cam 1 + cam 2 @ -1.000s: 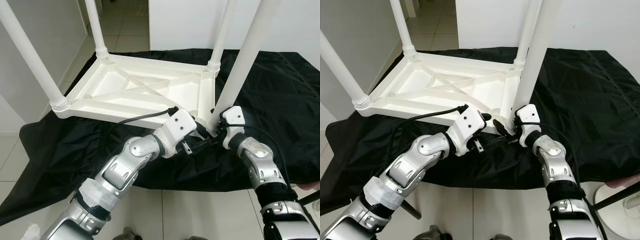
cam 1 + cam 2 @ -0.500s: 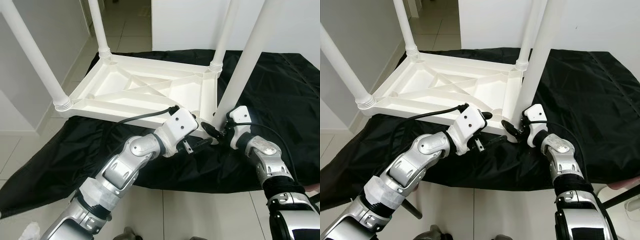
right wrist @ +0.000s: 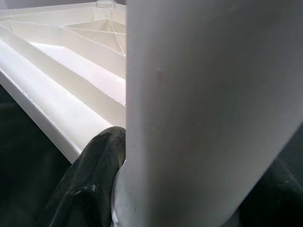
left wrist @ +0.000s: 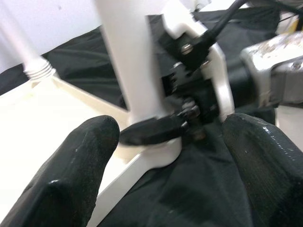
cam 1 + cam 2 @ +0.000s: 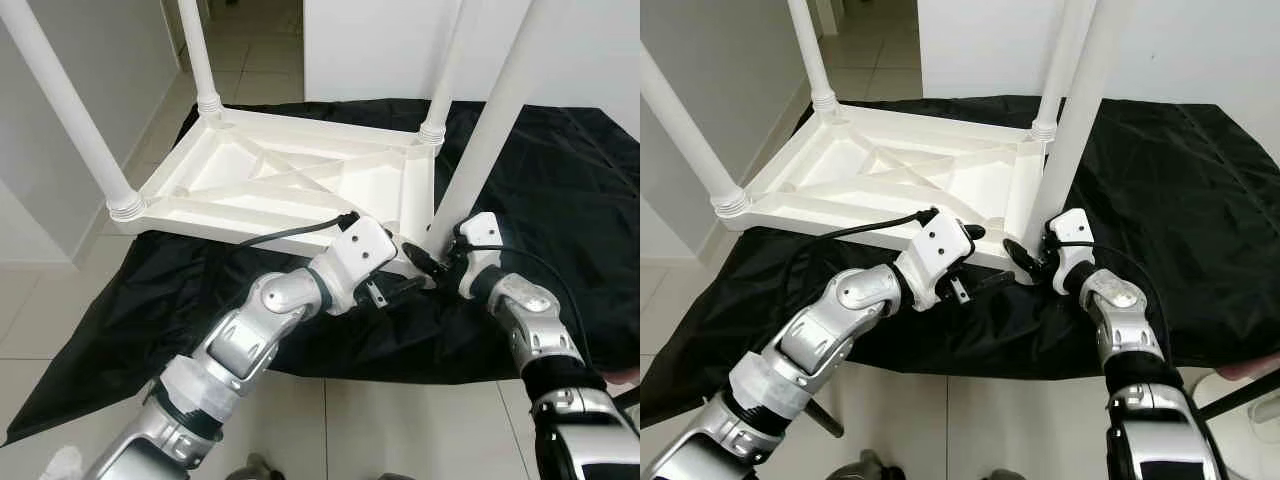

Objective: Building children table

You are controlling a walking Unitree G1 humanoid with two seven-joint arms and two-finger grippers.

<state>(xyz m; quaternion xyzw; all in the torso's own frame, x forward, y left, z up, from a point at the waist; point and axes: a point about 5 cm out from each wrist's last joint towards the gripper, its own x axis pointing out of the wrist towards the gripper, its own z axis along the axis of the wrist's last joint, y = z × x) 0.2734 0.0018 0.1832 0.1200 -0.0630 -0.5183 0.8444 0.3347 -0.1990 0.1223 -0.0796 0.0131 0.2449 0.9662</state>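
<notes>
A white plastic children's table point(image 5: 290, 175) lies upside down on a black cloth point(image 5: 560, 180), its legs pointing up. My right gripper point(image 5: 435, 258) is shut on the base of the near right leg point(image 5: 490, 130), where the leg meets the table's corner. In the right wrist view that leg point(image 3: 203, 109) fills the space between the fingers point(image 3: 90, 189). My left gripper point(image 5: 400, 265) hovers open just left of the same corner, holding nothing. The left wrist view looks between its spread fingers point(image 4: 71, 175) at the leg base.
Three other legs point(image 5: 65, 110) point(image 5: 195, 50) point(image 5: 445, 60) stand upright at the remaining corners. Tiled floor point(image 5: 60, 320) surrounds the cloth, with white walls close on the left and behind. A black cable point(image 5: 270, 238) runs along my left forearm.
My right wrist is still on the right side of the near leg, and one finger still shows on the leg's left. The left arm has stayed put. The view shifted slightly.
</notes>
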